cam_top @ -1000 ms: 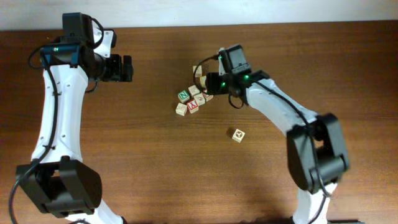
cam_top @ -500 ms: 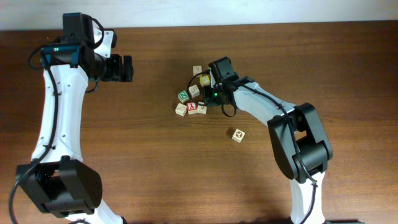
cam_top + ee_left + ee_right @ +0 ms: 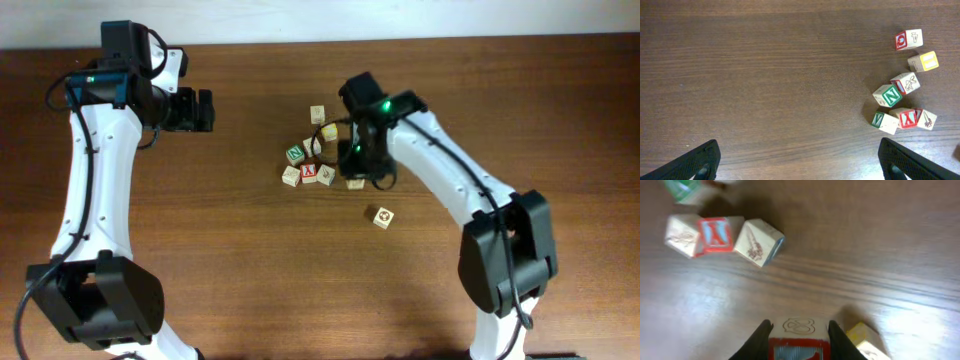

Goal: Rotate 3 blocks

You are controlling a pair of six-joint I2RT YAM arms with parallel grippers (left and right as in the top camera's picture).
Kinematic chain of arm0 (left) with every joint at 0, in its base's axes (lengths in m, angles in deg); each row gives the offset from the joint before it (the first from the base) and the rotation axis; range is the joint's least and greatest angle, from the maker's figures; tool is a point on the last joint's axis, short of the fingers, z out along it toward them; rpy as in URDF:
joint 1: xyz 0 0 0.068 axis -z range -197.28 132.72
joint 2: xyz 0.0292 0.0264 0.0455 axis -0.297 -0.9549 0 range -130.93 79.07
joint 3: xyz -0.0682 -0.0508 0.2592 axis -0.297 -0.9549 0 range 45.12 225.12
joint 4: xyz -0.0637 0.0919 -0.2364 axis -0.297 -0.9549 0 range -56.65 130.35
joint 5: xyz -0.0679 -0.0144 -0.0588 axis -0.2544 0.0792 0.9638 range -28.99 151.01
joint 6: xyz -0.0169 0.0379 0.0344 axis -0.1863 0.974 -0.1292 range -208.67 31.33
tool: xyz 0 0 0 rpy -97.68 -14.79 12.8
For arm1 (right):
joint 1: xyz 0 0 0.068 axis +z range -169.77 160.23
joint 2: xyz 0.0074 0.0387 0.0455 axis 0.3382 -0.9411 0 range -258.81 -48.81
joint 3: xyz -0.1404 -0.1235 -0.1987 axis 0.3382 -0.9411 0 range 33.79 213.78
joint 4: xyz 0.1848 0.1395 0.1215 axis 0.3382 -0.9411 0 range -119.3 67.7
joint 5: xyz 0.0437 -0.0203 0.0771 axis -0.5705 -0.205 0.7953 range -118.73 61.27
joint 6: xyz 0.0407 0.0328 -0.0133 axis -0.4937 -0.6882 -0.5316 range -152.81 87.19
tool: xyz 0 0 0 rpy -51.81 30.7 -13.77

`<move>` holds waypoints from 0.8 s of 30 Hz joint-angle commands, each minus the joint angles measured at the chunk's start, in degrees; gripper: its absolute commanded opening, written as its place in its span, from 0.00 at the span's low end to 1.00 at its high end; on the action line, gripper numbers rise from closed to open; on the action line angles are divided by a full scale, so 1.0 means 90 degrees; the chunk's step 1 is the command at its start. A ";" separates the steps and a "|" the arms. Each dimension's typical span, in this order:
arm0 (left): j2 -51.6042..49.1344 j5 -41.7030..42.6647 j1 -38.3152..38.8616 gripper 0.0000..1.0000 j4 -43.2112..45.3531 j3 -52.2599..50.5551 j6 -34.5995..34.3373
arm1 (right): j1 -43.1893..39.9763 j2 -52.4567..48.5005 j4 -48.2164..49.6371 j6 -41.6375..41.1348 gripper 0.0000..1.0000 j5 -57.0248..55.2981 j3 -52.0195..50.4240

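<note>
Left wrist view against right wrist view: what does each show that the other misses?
Only the left wrist view shows the open left pincer and the red Q block at the far end of the group. Only the right wrist view shows the right pincer with its fingers against both sides of a red-faced block. Both show the red Y block and the picture block beside it.

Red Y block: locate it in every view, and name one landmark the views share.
Overhead: the red Y block sits near centre, in the bottom row of the cluster.
Left wrist: lower right.
Right wrist: upper left, slightly blurred.
Shared landmark: the picture-faced block touching its side.
</note>
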 commanded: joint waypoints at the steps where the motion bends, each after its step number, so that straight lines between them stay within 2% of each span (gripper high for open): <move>1: -0.0039 0.0002 0.0015 0.99 -0.0005 0.0078 -0.0036 | 0.0180 -0.0066 0.0539 -0.0935 0.23 -0.0187 -0.1129; 2: -0.0039 0.0002 0.0015 0.99 -0.0005 0.0078 -0.0036 | 0.0175 -0.0066 0.0886 -0.1180 0.24 -0.0284 -0.1610; 4: -0.0039 0.0002 0.0015 0.99 -0.0005 0.0078 -0.0036 | 0.0175 -0.0066 0.0901 -0.1270 0.32 -0.0432 -0.1654; 7: -0.0039 0.0000 0.0015 0.99 -0.0002 0.0078 -0.0036 | 0.0172 -0.0061 0.0879 -0.1222 0.52 -0.0420 -0.1540; 9: -0.0039 0.0002 0.0015 0.99 -0.0002 0.0078 -0.0039 | 0.0168 -0.0034 0.0270 -0.0838 0.66 -0.0425 -0.0896; 11: -0.0039 0.0002 0.0015 0.99 -0.0005 0.0078 -0.0036 | 0.0168 -0.0032 -0.0129 -0.0425 0.69 -0.0425 -0.0034; 13: -0.0039 0.0002 0.0015 0.99 -0.0005 0.0078 -0.0036 | 0.0177 -0.0032 0.0432 -0.0401 0.75 -0.0423 0.0376; 15: -0.0039 0.0002 0.0015 0.99 -0.0005 0.0078 -0.0036 | 0.0233 -0.0192 0.1015 -0.0546 0.75 -0.0427 0.0359; 17: -0.0039 0.0000 0.0015 0.99 -0.0005 0.0078 -0.0036 | 0.0379 -0.0590 0.1452 -0.1171 0.69 -0.0432 0.0359; 19: -0.0039 0.0002 0.0015 0.99 -0.0005 0.0078 -0.0039 | 0.0452 -0.0889 0.1736 -0.1593 0.67 -0.0515 0.0359; 24: -0.0039 0.0002 0.0015 0.99 -0.0005 0.0078 -0.0036 | 0.0466 -0.1234 0.1933 -0.1768 0.63 -0.0765 0.0359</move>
